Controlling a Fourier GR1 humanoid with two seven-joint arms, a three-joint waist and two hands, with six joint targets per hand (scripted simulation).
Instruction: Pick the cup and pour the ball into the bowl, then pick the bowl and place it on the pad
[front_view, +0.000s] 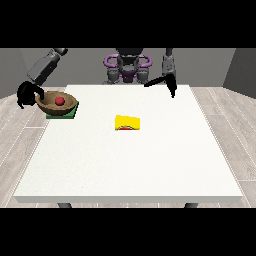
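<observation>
White table (130, 165) first, then yellow cup (128, 123) on its side mid-table. Brown bowl (56, 104) w/ red ball (60, 101) sits on green pad (69, 114), far corner at view's left. Hand at view's left (27, 95) curled on bowl rim; hand at view's right (167, 82) hangs fingers straight, holding nothing.

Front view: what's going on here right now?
The hand at the view's left is at the rim of the brown bowl, which sits on the green pad with the red ball inside. The yellow cup lies on its side mid-table, empty. The hand at the view's right hangs idle above the white table, fingers straight.
</observation>
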